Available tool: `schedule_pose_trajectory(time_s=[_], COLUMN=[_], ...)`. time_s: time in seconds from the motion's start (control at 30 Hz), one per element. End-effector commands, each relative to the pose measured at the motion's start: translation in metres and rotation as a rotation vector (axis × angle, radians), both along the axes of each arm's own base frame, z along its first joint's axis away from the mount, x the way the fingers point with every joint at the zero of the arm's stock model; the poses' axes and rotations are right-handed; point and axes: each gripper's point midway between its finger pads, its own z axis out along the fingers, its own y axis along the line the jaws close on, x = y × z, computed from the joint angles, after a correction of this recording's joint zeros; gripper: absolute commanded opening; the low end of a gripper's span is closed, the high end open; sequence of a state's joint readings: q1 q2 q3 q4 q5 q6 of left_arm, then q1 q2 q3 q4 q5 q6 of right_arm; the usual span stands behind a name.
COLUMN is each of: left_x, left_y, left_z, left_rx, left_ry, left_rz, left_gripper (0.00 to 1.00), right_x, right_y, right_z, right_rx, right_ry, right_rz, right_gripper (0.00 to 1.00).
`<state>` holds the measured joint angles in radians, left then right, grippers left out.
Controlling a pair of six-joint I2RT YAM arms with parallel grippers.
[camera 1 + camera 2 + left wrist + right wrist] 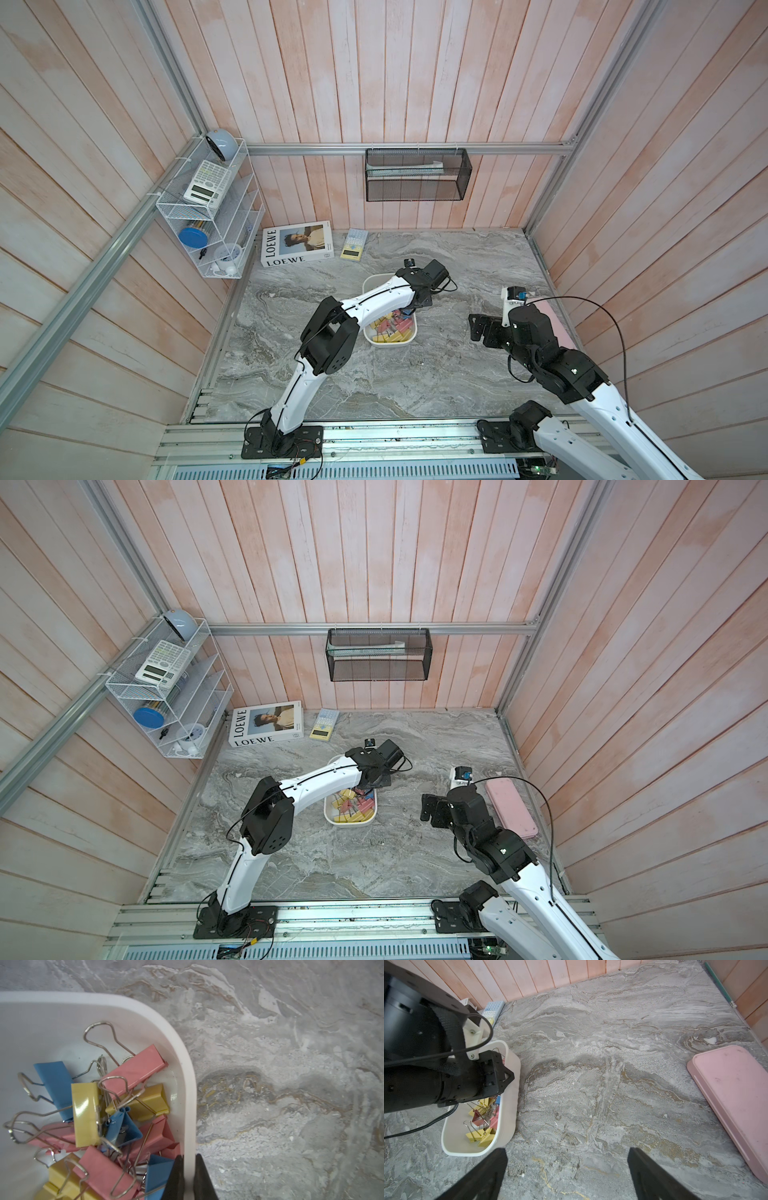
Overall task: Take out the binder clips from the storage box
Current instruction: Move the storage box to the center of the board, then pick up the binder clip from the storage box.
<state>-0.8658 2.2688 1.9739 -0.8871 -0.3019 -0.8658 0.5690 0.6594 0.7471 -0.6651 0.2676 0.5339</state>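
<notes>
Grey marbled tabletop (415, 386) forms the floor of a booth walled in pale pink planks. Nearest the front rail, the right gripper (567, 1150) hangs over bare stone with its jaws spread wide. A flat pink case (733, 1093) lies on its outer side, near the right wall.

Further in, about mid-table, sits the storage box (390, 343), a shallow white tray with rounded corners. The binder clips (116, 1105) lie inside it in a tangled heap of pink, yellow and blue bodies with silver wire handles. They crowd toward the near end and the side facing the right arm.

The left gripper (189, 1156) is at that side wall. One black finger stands inside the tray and one outside. The jaws are drawn nearly together on the white rim, seemingly pinching it, though the wrist view cuts the grip off at its edge.

Against the back wall lie a LOEWE book (297, 243) and, just beside it, a yellow calculator (353, 245). Above them a black mesh basket (417, 174) hangs from the rail, and a white wire rack (212, 208) is fixed in the left corner.
</notes>
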Motion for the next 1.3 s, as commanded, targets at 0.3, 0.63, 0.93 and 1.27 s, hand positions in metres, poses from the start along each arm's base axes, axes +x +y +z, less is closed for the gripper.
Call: schedule_pose_trajectory(time_s=[0.3,0.63,0.93,1.27], left_x=[0.012,0.014,-0.001,-0.020], left_y=[-0.040,0.005,0.104,0.111], left_z=[0.012,0.087,0.101,0.062], left_rx=[-0.109,-0.190,-0.290,-0.158], left_ry=[-0.025,-0.169,-0.244,-0.143], left_rz=[-0.029,-0.037,0.033,-0.122], left_gripper=[0.15,0.85,0.96,0.57], right_x=[-0.009,0.011,0.042,0.057], right_y=[-0.011,0.017,0.062,0.091], right_z=[-0.014,-0.010,-0.015,-0.019], right_rx=[-0.019,0.009,-0.043,-0.046], right_ry=[0.046,0.061,0.132,0.148], right_rz=[-0.043,0.027,0.111,0.151], right_gripper=[0.98,0.98,0.98,0.98])
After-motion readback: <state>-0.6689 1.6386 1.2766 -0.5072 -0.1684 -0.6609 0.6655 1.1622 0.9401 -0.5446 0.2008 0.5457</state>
